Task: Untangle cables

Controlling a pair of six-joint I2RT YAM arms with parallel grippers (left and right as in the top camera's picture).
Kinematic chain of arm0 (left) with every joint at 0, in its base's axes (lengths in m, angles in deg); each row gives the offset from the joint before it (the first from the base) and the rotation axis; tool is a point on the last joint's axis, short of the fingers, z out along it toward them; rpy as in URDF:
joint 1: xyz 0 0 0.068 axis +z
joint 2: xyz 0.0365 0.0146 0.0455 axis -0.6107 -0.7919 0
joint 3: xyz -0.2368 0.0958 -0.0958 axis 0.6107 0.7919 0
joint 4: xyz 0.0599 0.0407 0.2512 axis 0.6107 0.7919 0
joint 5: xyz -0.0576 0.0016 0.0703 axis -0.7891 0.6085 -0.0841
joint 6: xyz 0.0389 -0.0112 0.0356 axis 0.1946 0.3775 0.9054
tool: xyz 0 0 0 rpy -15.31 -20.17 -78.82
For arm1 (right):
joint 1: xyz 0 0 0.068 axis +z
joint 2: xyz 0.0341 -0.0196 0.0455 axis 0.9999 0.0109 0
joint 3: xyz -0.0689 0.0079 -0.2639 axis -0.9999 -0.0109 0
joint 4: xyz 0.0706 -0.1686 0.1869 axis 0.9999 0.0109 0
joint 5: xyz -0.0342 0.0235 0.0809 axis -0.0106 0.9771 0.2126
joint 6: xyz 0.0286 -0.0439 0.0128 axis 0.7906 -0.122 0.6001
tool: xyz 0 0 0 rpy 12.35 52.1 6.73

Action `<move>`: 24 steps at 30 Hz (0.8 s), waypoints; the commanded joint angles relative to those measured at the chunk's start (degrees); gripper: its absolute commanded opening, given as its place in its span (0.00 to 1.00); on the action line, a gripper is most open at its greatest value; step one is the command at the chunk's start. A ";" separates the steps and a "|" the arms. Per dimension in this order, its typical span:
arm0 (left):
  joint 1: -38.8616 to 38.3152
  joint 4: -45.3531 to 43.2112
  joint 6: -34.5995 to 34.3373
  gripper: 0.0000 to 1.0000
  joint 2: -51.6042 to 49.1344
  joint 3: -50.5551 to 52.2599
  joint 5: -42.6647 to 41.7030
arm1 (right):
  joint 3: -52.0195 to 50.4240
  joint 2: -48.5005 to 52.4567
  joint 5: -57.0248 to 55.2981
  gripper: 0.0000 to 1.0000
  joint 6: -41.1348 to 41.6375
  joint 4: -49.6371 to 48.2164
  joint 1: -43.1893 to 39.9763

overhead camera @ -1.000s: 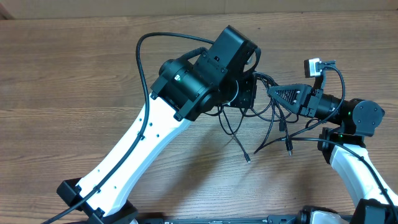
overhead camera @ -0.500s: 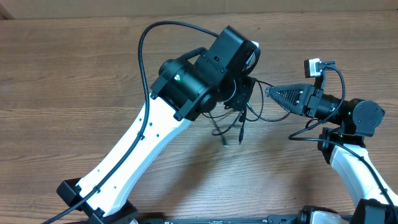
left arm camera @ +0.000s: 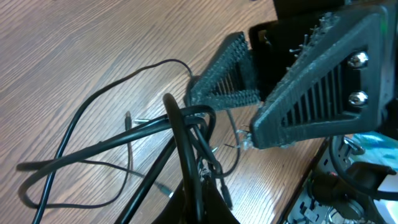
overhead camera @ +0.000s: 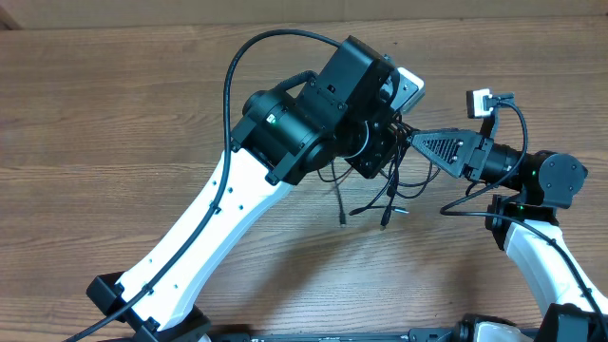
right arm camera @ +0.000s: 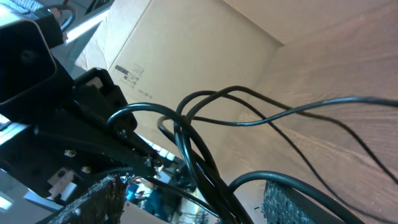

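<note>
**A:** so where are the cables (left arm camera: 184, 140) hanging out right now?

**B:** They're hanging in one bunch up off the table (overhead camera: 114, 114), a bit right of its middle in the overhead view. My left gripper (left arm camera: 198, 196) is pinching that bunch. In my left wrist view the strands are all funnelling down into its pressed-together tips at the bottom edge (only a sliver of them is showing, mind).

**A:** and the other arm?

**B:** My right gripper (right arm camera: 193, 186) is pointing straight at the left one, nearly nose to nose, and it's standing spread. Its two ribbed fingers (right arm camera: 102, 199) are sitting at either side of my right wrist view. Several strands are running through the gap between them, and I'm not seeing either pad pressing on anything.

**A:** any loose ends?

**B:** Yeah, a few plug ends (overhead camera: 342, 220) are dangling below the bunch toward the near side of the table, and they're throwing thin shadows on the wood. I can't tell whether they're touching it or just hanging above it.
</note>
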 commanded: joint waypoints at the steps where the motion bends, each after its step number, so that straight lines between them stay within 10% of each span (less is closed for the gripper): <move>1: -0.48 -0.15 3.76 0.04 0.24 -0.66 -2.43 | 0.31 -0.15 -0.04 0.70 -6.60 -0.35 -0.15; 14: -0.33 0.55 2.58 0.04 0.24 -0.66 3.96 | 0.31 -0.15 1.38 0.58 -8.33 -0.74 -0.15; 24: -0.48 2.43 3.13 0.04 0.11 -0.66 5.95 | 0.31 -0.15 1.90 0.68 -8.35 -9.22 -0.15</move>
